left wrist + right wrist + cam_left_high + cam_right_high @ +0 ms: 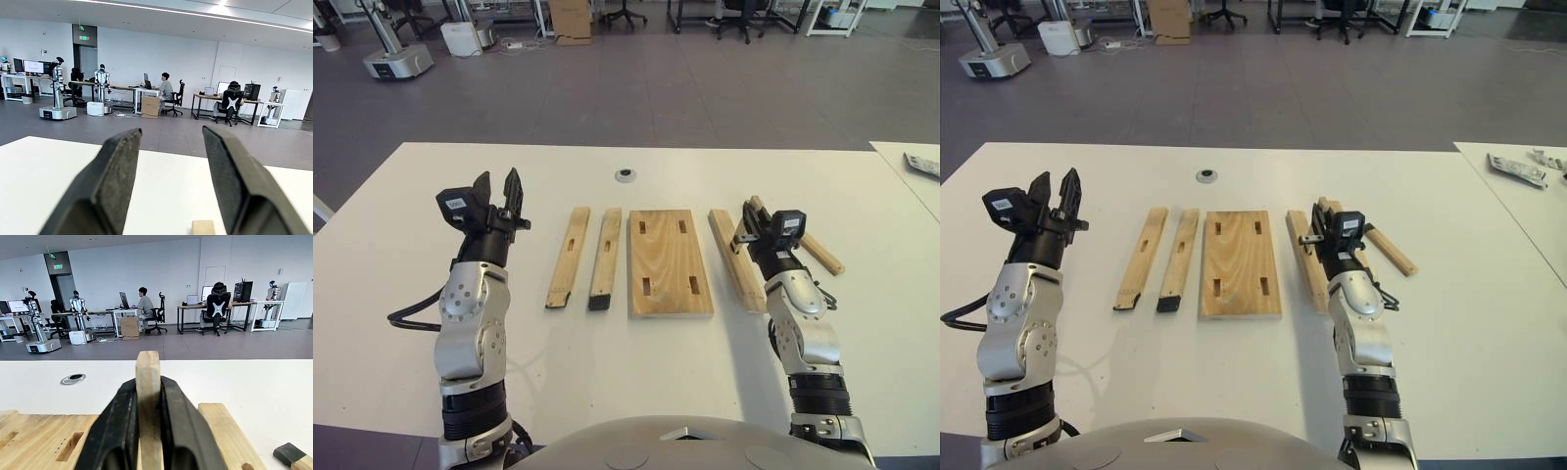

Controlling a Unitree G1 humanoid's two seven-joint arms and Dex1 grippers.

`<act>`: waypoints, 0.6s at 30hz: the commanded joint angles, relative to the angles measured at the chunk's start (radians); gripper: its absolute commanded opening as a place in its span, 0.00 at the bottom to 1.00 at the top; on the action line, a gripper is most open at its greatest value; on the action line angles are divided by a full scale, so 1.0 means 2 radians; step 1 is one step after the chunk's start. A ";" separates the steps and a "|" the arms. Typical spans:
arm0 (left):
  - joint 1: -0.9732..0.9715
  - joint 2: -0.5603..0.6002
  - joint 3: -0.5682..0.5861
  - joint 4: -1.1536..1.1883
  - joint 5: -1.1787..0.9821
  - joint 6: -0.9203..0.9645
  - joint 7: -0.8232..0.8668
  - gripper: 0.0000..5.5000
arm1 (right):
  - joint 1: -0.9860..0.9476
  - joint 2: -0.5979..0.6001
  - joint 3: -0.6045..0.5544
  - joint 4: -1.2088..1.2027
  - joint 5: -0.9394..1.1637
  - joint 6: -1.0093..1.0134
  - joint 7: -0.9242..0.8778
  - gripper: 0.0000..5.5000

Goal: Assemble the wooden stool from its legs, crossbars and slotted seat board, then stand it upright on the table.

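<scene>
The left gripper (498, 182) hangs raised over the left side of the table (822, 186), fingers spread apart and empty. The right gripper (1318, 231) is clamped on a wooden bar (147, 367) just right of the slotted seat board (670, 262), which lies flat mid-table. Two legs (569, 257) lie left of the board, and a round grommet (625, 175) sits beyond

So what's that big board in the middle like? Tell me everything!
The seat board is a flat rectangle of pale, grainy wood with four small slots, two toward each end. It lies flat on the white table, in the middle of the row of wooden pieces, apart from them. Nothing but the table touches it.
</scene>
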 commanded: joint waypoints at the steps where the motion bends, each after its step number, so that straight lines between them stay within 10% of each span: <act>1: -0.003 -0.003 0.000 0.003 0.006 -0.006 0.007 0.42 | 0.007 0.004 -0.003 0.017 0.006 0.019 0.006 0.23; 13: 0.036 -0.025 -0.013 -0.012 0.016 -0.028 0.016 0.42 | 0.043 -0.028 0.014 -0.090 -0.016 0.188 -0.010 0.62; 18: 0.048 -0.035 -0.018 -0.018 0.023 -0.035 0.019 0.42 | 0.049 -0.051 0.024 -0.142 -0.025 0.305 -0.014 0.62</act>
